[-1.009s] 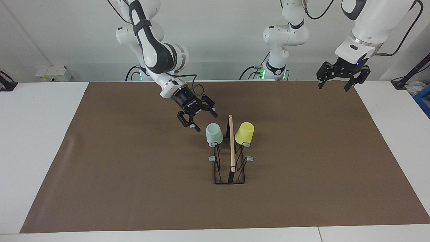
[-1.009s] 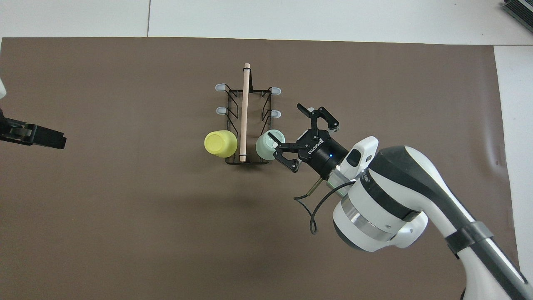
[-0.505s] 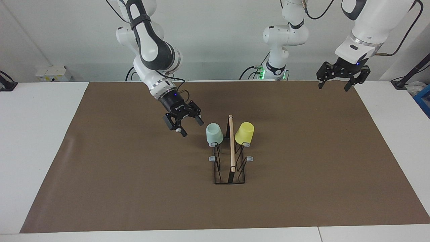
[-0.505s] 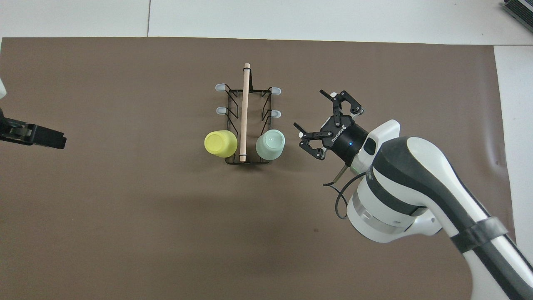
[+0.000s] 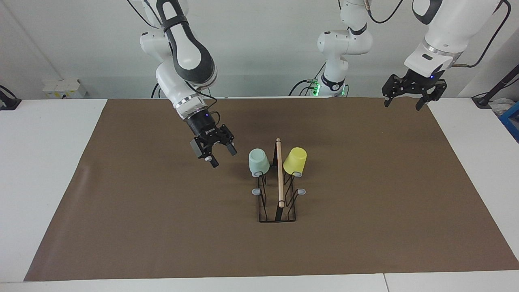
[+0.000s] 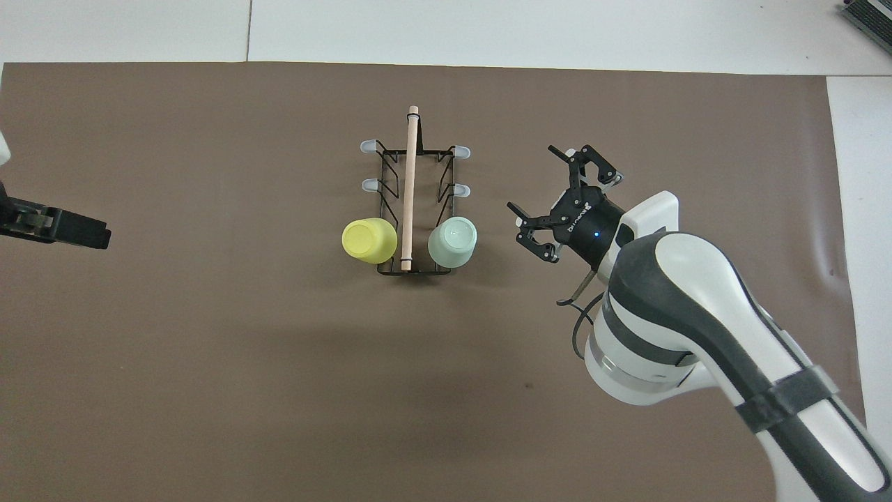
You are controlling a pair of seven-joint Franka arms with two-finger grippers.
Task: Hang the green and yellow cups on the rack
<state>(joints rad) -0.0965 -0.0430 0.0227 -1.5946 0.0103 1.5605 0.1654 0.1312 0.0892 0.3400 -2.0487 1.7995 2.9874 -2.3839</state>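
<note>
The black wire rack [image 5: 277, 202] [image 6: 411, 202] with its wooden rod stands mid-mat. A mint green cup [image 5: 258, 162] [image 6: 453, 242] hangs upside down on one prong at the rack's end nearest the robots, on the right arm's side. The yellow cup [image 5: 294, 160] [image 6: 368, 240] hangs likewise on the prong across the rod. My right gripper [image 5: 222, 155] [image 6: 533, 187] hovers open and empty over the mat beside the green cup, clear of it. My left gripper [image 5: 402, 104] waits open, raised over the mat's edge at the left arm's end; only its tip [image 6: 73, 233] shows in the overhead view.
A brown mat [image 5: 162, 227] covers most of the white table. Several of the rack's grey-capped prongs [image 5: 301, 191] [image 6: 367, 184] carry nothing. A black cable loops from the right wrist [image 6: 577, 328].
My right gripper has drawn back from the green cup toward the right arm's end of the table, staying open. Both cups and the left arm have not moved.
</note>
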